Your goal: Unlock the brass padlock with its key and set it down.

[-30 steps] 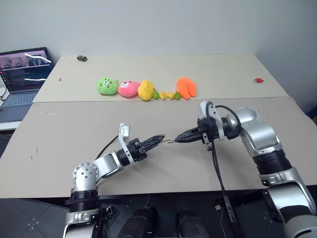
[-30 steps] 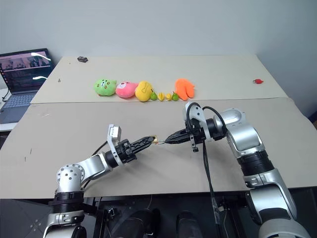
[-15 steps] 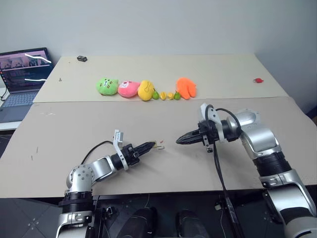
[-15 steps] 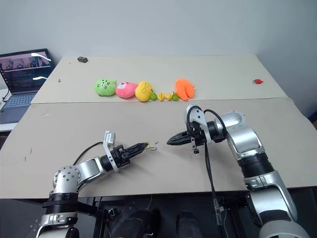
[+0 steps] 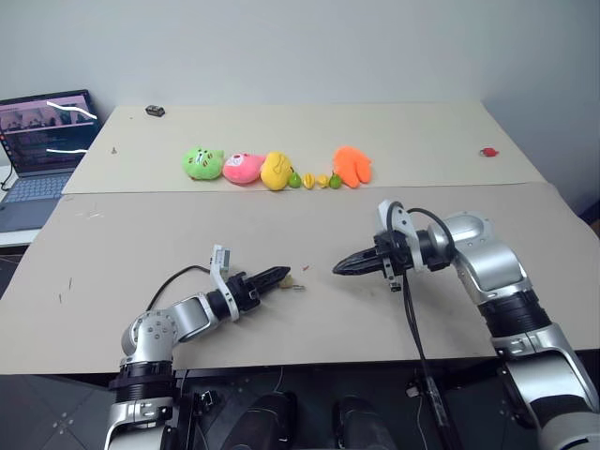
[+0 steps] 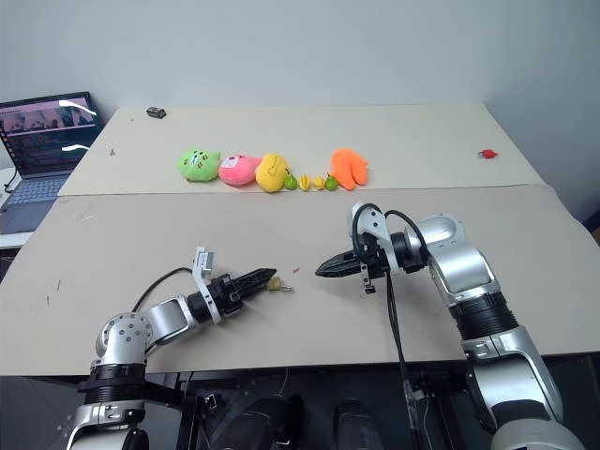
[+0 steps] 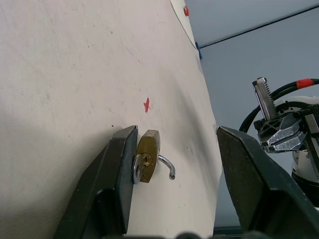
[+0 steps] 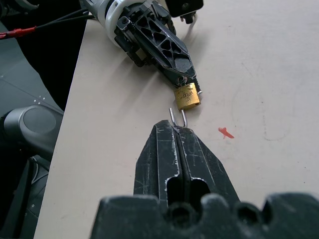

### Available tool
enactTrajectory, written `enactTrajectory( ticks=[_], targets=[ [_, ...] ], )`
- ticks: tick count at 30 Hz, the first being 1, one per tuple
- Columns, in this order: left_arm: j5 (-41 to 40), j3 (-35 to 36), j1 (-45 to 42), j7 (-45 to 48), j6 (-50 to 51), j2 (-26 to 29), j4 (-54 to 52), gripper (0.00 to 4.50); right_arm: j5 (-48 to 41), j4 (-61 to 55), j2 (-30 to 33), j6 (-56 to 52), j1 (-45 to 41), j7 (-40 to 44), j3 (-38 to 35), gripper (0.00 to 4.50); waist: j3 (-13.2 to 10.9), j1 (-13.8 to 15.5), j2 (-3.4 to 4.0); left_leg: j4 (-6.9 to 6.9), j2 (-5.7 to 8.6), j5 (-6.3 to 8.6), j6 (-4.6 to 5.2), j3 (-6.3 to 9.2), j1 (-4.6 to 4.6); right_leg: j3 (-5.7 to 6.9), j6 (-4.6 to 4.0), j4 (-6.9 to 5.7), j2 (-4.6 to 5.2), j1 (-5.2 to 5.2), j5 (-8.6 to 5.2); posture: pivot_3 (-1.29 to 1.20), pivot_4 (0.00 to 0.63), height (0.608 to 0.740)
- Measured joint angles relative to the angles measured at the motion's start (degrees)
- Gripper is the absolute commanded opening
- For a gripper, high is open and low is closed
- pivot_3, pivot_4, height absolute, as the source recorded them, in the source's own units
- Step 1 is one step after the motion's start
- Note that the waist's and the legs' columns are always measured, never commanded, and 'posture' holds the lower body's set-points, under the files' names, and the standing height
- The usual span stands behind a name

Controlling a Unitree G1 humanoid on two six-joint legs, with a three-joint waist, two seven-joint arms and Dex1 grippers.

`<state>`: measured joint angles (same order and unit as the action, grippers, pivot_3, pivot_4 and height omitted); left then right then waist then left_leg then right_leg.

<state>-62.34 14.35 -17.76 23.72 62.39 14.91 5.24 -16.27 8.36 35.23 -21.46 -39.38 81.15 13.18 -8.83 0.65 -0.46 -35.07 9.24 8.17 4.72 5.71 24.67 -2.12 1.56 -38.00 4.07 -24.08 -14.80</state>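
Padlock (image 7: 147,161), brass, shackle sprung, lying on table (image 5: 141,244) against one finger of left hand (image 7: 174,164), spread wide. Right hand (image 8: 178,132), at its 3 o'clock, shut on nothing. Risk: withdrawing finger drags lock.

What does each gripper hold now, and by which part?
The left gripper is open and holds nothing; the small brass padlock lies beside one finger. The right gripper is shut and holds nothing.
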Motion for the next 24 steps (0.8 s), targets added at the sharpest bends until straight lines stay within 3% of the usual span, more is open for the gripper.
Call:
enactTrajectory(
  ticks=[9,14,18,24],
  targets=[
    [-0.01,3.99,-0.29,-1.92,-0.62,2.87,-4.13,2.71,-0.01,1.02,0.11,-0.01,-0.01,0.1,-0.02,0.0,0.0,0.01,0.0,0.01,0.0,0.0,0.0,0.0,0.02,-0.01,0.0,0.04,0.0,-0.01,0.0,0.0,0.15,0.739],
    [3.67,2.61,3.97,-0.99,-3.34,5.91,-10.35,2.71,0.02,1.56,0.16,-0.01,-0.01,-0.41,-0.21,0.0,0.0,-0.06,0.0,0.06,0.0,0.0,0.0,-0.01,0.03,-0.04,0.0,0.06,0.0,-0.02,0.0,0.0,0.15,0.739],
    [10.16,0.27,7.28,-0.58,-10.46,6.6,-18.73,2.71,-0.03,1.91,-0.69,0.37,1.35,-5.24,-2.99,0.0,0.0,0.27,0.0,0.07,0.0,0.0,0.0,-0.01,0.02,-0.04,-0.01,0.14,0.01,0.02,0.0,0.0,0.15,0.739],
    [18.5,0.31,14.48,-3.91,-19.79,5.55,-24.65,2.71,0.31,2.58,-3.85,1.68,6.44,-18.88,-9.81,0.0,0.0,0.25,0.0,0.16,0.01,0.0,0.0,-0.06,0.02,-0.08,-0.01,0.12,0.01,-0.04,0.0,0.0,0.15,0.739]
  ],
)
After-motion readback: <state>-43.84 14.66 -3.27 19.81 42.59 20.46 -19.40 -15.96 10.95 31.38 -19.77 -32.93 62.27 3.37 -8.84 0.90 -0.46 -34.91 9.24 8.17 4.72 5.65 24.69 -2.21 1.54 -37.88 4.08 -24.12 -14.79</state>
